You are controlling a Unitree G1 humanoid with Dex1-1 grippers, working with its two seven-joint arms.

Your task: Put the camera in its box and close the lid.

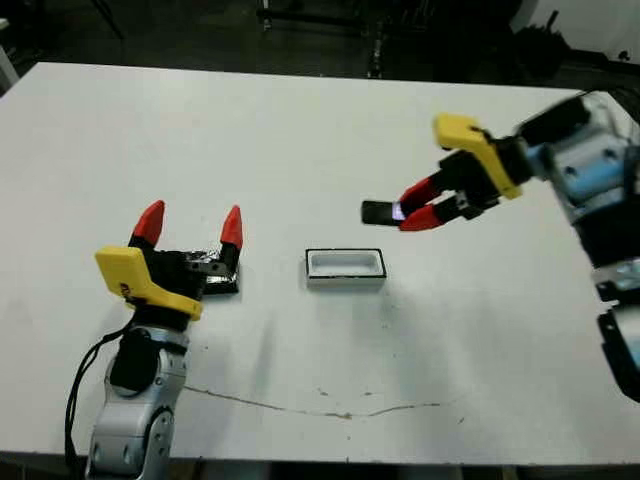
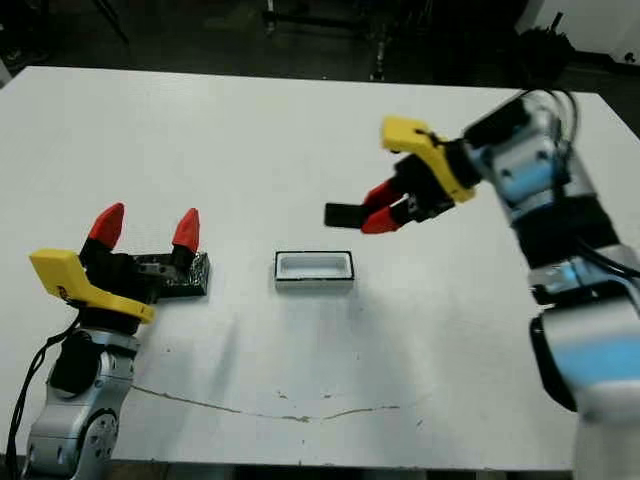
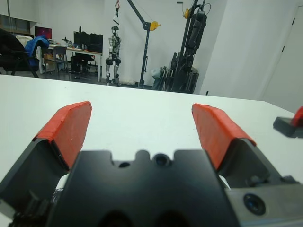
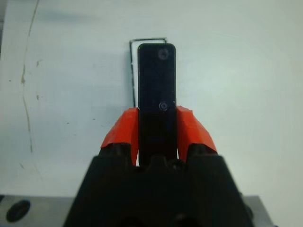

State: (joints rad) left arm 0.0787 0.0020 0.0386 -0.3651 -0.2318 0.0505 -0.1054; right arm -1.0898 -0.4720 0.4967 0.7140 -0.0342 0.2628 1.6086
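Note:
My right gripper [image 1: 418, 212] is shut on the camera [image 1: 378, 211], a slim black bar held in the air above and just right of the box [image 1: 346, 265]. In the right wrist view the camera [image 4: 156, 94] sticks out between the red fingers [image 4: 120, 132], with the box [image 4: 133, 71] partly hidden behind it. The box is a small white-lined tray with a black rim, lying open at the table's middle. The lid [image 1: 213, 273], black with a silvery top, lies at the left, mostly hidden under my left gripper [image 1: 190, 224], which is open above it.
The white table [image 1: 300, 140] has a thin crack line [image 1: 320, 410] near its front edge. Beyond the far edge, the left wrist view shows a room with desks, stands and a humanoid robot [image 3: 112, 47].

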